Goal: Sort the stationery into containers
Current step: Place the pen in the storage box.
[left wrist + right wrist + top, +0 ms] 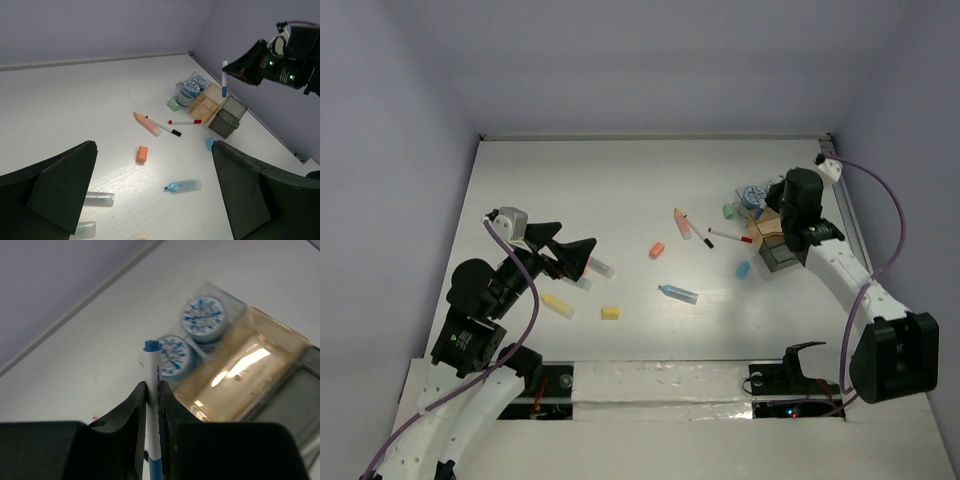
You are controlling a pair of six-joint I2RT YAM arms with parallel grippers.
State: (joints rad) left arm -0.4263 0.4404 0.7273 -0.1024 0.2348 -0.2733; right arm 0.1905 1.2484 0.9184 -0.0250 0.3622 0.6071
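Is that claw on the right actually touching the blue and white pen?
Touching. In the right wrist view the right gripper pinches the pen, fingers pressed on both sides, no gap.

Top view overhead; left wrist looks across table (75, 90) at tray (202, 107); right wrist close above it

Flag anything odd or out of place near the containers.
Nothing spilled or damaged. A blue piece and a green piece lie on the table just outside the containers. The right end effector grips a pen upright above them.
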